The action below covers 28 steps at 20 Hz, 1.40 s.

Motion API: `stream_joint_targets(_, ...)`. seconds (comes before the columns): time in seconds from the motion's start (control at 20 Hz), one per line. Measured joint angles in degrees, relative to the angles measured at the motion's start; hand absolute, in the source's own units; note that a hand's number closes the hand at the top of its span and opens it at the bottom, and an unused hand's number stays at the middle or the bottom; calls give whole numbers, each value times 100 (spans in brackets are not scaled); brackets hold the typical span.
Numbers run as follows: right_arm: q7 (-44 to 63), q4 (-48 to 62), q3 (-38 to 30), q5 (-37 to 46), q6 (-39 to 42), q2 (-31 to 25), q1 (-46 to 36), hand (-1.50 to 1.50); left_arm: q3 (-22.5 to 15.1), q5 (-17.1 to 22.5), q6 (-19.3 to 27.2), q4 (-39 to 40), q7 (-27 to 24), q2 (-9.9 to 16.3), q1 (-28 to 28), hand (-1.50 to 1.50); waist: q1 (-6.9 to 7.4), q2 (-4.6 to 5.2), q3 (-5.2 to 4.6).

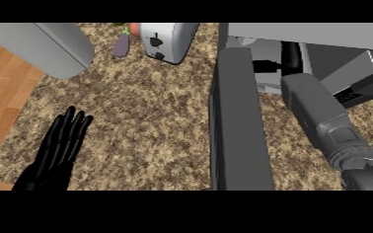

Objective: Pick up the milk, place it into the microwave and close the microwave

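The microwave (320, 34) stands at the right with its dark door (241, 123) swung open toward me, seen edge-on. My right forearm (320, 118) reaches over the counter into the microwave's opening, and my right hand (290, 59) shows only as a dark shape inside it. The milk cannot be made out clearly; a pale patch (246, 42) lies inside the opening beside the hand. At the lower left my left hand (62, 143) rests open above the counter, fingers straight and pointing up, holding nothing.
A silver toaster (169, 42) stands at the back centre with a purple eggplant (121, 45) to its left. A large grey rounded object (51, 47) fills the upper left. The speckled counter (146, 108) ends at the left, where wooden floor (15, 89) shows.
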Motion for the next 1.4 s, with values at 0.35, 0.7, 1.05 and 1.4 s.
stream_joint_targets(0.35,-288,-39,-110,-101,340,69,308,-150,-209,-127,31,185,-43,-6,-8,-150,-145,-69,-6)
stream_joint_targets(0.7,-657,-113,-211,-221,1102,190,652,-150,-312,-94,-96,627,2,78,-274,-150,-321,-139,-13)
stream_joint_targets(1.05,-1047,-254,-253,-309,1538,453,1124,-150,-565,-224,-428,1148,13,231,-667,150,-508,-229,-24)
stream_joint_targets(1.4,-1386,-674,-85,-270,1849,576,1884,-150,-840,-658,-486,1875,20,180,-1271,150,-697,-308,-33)
